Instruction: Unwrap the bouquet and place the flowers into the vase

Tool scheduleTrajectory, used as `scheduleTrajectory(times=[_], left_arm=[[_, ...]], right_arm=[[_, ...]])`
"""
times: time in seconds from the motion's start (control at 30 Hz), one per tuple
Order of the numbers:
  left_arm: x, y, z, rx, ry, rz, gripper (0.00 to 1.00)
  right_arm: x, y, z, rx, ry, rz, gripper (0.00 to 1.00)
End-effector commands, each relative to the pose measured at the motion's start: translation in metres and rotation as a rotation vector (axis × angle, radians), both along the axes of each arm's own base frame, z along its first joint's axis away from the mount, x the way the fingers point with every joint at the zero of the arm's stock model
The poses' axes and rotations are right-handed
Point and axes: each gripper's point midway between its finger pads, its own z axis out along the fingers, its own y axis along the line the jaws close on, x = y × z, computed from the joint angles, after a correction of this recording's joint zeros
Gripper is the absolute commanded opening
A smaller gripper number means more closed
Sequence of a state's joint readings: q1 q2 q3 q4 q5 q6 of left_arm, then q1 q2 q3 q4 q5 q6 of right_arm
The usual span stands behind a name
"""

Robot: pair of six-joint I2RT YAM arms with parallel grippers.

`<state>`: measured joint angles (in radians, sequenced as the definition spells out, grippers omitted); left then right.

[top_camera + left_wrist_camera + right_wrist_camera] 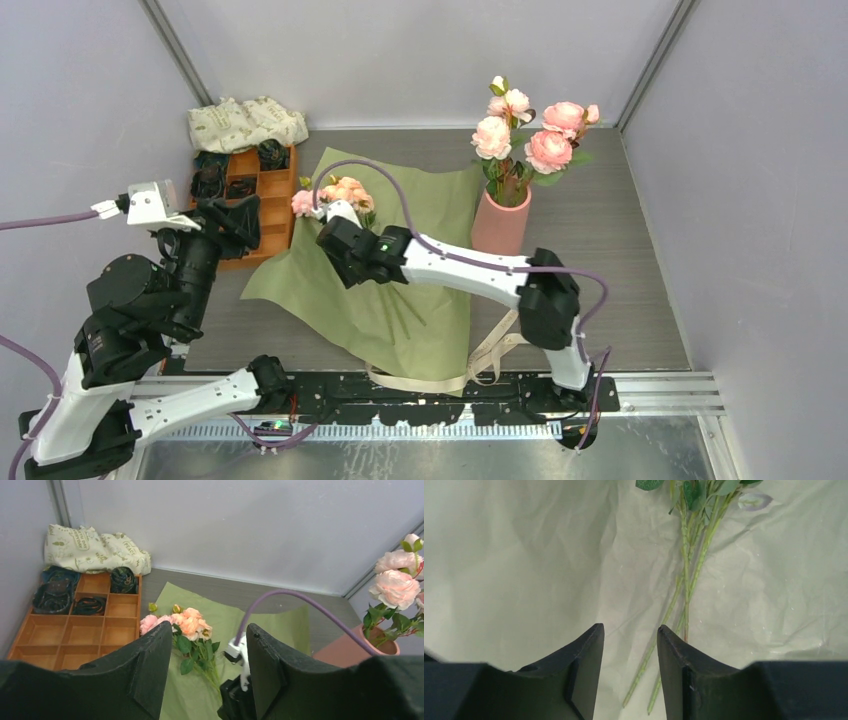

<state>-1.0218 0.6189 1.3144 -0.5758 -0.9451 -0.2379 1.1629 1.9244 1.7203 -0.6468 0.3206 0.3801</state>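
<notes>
The bouquet lies unwrapped: its olive-green paper (400,310) is spread flat on the table. A few pink and peach flowers (345,192) (190,622) rest on the paper's far left corner, their thin stems (686,570) running toward me. My right gripper (345,265) (629,627) hangs open just above the paper. Two stem ends lie on the paper below the gap between its fingers, neither of them pinched. The salmon-pink vase (500,225) (350,652) stands upright to the right, with several blooms (530,130) in it. My left gripper (245,215) (207,630) is raised, open and empty.
An orange compartment tray (275,225) (75,630) with dark coiled items sits at the left, under my left gripper. A cream printed cloth bundle (245,122) lies behind it. The beige ribbon (490,355) lies loose at the paper's near edge. Grey walls enclose three sides.
</notes>
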Motion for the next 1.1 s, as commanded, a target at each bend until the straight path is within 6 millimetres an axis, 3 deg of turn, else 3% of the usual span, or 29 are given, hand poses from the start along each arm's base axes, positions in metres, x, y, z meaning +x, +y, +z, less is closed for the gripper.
scheduleTrajectory(times=[0.0, 0.17, 0.37, 0.67, 1.07], left_arm=[[-0.002, 0.010, -0.002, -0.011, 0.011, 0.035, 0.57], [-0.003, 0.009, -0.006, -0.016, 0.010, 0.024, 0.56], [-0.002, 0.006, -0.010, 0.013, 0.022, 0.020, 0.55], [-0.003, 0.011, -0.011, 0.020, 0.015, 0.027, 0.55], [-0.001, 0.010, -0.011, 0.032, 0.010, 0.036, 0.55]], right_arm=[[0.017, 0.013, -0.007, -0.060, -0.028, -0.027, 0.48], [0.032, 0.023, -0.049, -0.188, -0.017, -0.024, 0.40], [0.060, 0.028, -0.069, -0.256, -0.029, -0.064, 0.44], [0.108, 0.015, -0.060, -0.230, -0.060, -0.140, 0.54], [0.115, 0.033, -0.071, -0.196, -0.039, -0.092, 0.57]])
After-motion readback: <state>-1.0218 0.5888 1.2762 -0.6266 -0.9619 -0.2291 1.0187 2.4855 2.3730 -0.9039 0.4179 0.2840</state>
